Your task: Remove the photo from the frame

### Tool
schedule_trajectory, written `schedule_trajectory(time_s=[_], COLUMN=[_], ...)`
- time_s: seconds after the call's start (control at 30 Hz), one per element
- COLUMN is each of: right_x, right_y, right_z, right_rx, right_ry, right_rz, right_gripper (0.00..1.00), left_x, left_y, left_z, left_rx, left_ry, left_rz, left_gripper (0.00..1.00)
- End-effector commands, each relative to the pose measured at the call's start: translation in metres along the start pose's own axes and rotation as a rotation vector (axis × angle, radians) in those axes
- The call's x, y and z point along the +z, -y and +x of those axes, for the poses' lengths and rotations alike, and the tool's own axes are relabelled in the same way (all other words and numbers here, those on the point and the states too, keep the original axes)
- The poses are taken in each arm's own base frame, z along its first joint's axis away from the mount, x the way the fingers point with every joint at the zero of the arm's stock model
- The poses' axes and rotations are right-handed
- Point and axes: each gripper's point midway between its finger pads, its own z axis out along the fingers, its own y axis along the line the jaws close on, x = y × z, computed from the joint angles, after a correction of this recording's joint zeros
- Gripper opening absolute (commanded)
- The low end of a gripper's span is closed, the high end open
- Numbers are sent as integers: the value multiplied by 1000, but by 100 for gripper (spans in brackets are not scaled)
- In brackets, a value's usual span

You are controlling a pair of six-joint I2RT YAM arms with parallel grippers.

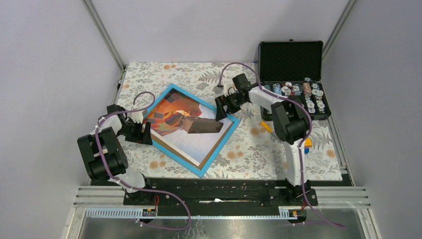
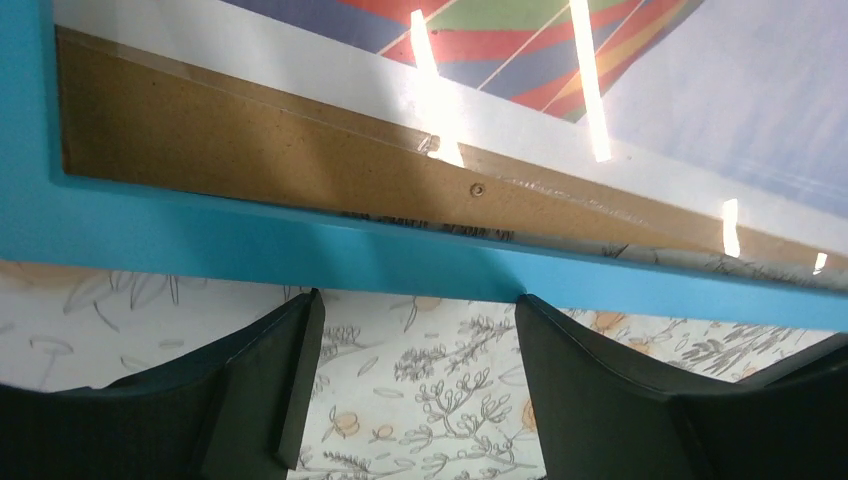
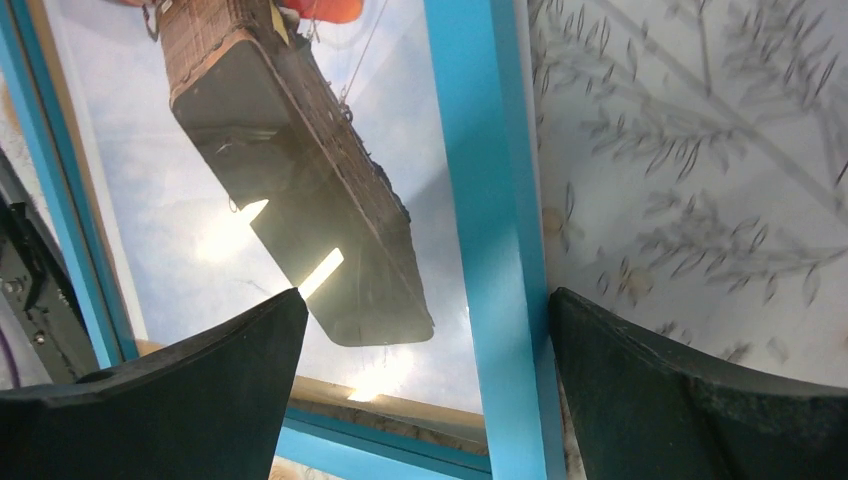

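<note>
The frame [image 1: 179,160] lies face up and turned at an angle on the floral cloth, with the photo [image 1: 199,139] of the orange balloon and brown basket showing inside it. My left gripper [image 1: 144,130] is open at the frame's left edge. In the left wrist view its fingertips [image 2: 308,305] reach the blue border [image 2: 200,235], and a strip of brown board [image 2: 250,140] shows between the border and the photo [image 2: 700,80]. My right gripper [image 1: 222,108] is open at the frame's right corner. In the right wrist view its fingers stand either side of the blue border [image 3: 480,200], one over the photo [image 3: 150,200] and the other over the cloth.
An open black case [image 1: 291,59] with several poker chips [image 1: 298,92] stands at the back right. A small orange object [image 1: 266,127] lies beside the right arm, and another orange and blue one [image 1: 307,143] is by its base. White walls close in both sides.
</note>
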Motion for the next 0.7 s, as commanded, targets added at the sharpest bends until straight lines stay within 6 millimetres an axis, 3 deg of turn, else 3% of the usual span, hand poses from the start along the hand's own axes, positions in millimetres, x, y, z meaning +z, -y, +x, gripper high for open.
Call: schedule_trajectory(time_s=[0.0, 0.2, 0.43, 0.67], right_x=[8, 3, 2, 0], right_y=[-29, -56, -82, -106], right_z=[89, 128, 156, 187], right_rx=[248, 283, 194, 118], right_ry=[-205, -253, -320, -394], right_rz=[-89, -134, -164, -194], right_gripper=[98, 99, 99, 100], left_x=[13, 33, 47, 66], left_y=[4, 12, 18, 38], left_z=[-51, -78, -115, -131], left_rx=[23, 66, 92, 119], left_ry=[131, 135, 155, 145], left_rz=[57, 61, 61, 90], left_gripper=[77, 77, 77, 77])
